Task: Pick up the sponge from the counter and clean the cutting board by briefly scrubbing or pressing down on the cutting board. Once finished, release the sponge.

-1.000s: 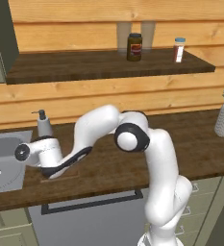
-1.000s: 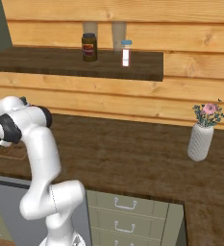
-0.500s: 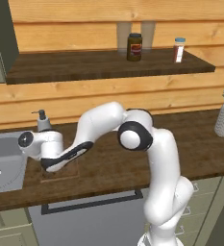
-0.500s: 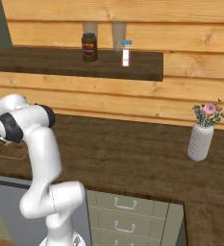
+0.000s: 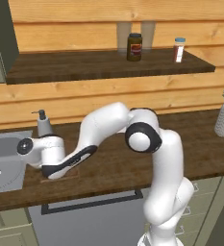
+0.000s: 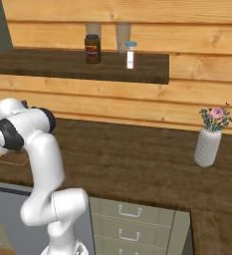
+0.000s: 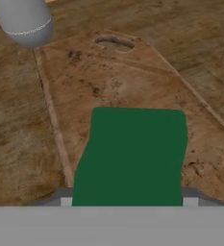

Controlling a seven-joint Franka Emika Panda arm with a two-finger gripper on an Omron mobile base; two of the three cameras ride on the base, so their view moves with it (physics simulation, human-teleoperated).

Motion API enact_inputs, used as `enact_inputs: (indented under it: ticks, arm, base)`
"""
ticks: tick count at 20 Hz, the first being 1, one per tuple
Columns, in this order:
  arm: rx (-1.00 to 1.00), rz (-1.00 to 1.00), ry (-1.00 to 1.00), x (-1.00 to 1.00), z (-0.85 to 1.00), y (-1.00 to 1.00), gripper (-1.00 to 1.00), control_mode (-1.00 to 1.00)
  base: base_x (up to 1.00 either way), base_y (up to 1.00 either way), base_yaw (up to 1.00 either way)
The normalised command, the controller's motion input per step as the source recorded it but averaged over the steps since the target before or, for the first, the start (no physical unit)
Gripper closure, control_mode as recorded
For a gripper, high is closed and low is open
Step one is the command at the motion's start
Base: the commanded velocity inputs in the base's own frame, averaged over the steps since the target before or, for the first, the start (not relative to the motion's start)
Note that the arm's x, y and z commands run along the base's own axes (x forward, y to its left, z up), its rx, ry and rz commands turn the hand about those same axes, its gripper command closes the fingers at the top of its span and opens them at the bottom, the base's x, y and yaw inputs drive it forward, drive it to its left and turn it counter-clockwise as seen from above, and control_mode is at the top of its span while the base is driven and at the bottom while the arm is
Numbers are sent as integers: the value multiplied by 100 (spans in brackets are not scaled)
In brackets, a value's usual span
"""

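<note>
Wood-plank wall [image 6: 197, 74], dark shelf [image 5: 104, 65].

No words, brands or numbers can be read anywhere. The dark jar [image 5: 134, 46] on the shelf [image 5: 84, 65] wears a red and yellow label, too blurred to make out. The small white bottle [image 5: 179, 50], at 3 o'clock from the jar, shows no legible print.

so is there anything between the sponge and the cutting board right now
Nothing visible. In the hand view the sponge sits in the gripper directly over the cutting board, whose stained surface around it is bare. The grey soap dispenser stands off the board's far corner, not in the way.
</note>
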Motion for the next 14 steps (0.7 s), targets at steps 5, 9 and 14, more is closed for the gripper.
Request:
enact_inputs:
  ticks: [5, 9, 14]
  arm:
    - [21, 2, 0, -61, -9, -2, 100, -100]
    - [3, 3, 5, -14, -45, -29, 100, -100]
    - [5, 3, 12, 8, -31, -47, 100, -100]
  base:
    - [0, 0, 0]
    - [0, 0, 0]
    - [0, 0, 0]
